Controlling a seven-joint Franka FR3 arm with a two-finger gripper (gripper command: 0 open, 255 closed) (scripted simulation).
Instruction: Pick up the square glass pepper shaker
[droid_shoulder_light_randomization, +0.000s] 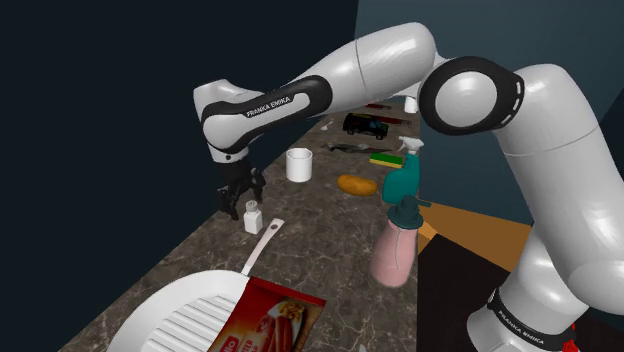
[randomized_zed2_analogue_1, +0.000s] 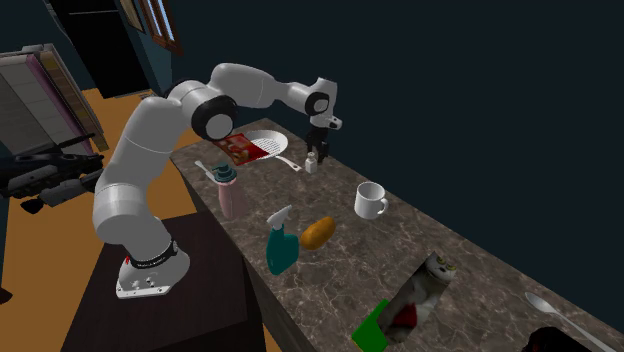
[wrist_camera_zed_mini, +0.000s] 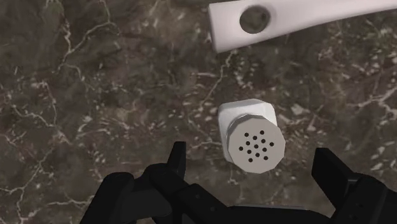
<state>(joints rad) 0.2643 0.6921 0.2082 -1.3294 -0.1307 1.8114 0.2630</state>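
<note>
A small white square pepper shaker (droid_shoulder_light_randomization: 252, 216) with a perforated round cap stands upright on the dark marble counter (droid_shoulder_light_randomization: 330, 225). My black gripper (droid_shoulder_light_randomization: 240, 200) hangs just above and beside it, open. In the wrist view the shaker (wrist_camera_zed_mini: 252, 139) sits between the two spread fingers, closer to neither pad, and nothing touches it. In the second exterior view the shaker (randomized_zed2_analogue_1: 311, 163) stands under the gripper (randomized_zed2_analogue_1: 320, 153), next to the pan's handle.
A white grill pan (droid_shoulder_light_randomization: 190, 315) lies near the shaker, its handle (wrist_camera_zed_mini: 286, 19) close by. A red packet (droid_shoulder_light_randomization: 270, 318), pink spray bottle (droid_shoulder_light_randomization: 395, 240), teal spray bottle (droid_shoulder_light_randomization: 405, 180), white mug (droid_shoulder_light_randomization: 299, 164) and orange bread roll (droid_shoulder_light_randomization: 356, 184) stand along the counter.
</note>
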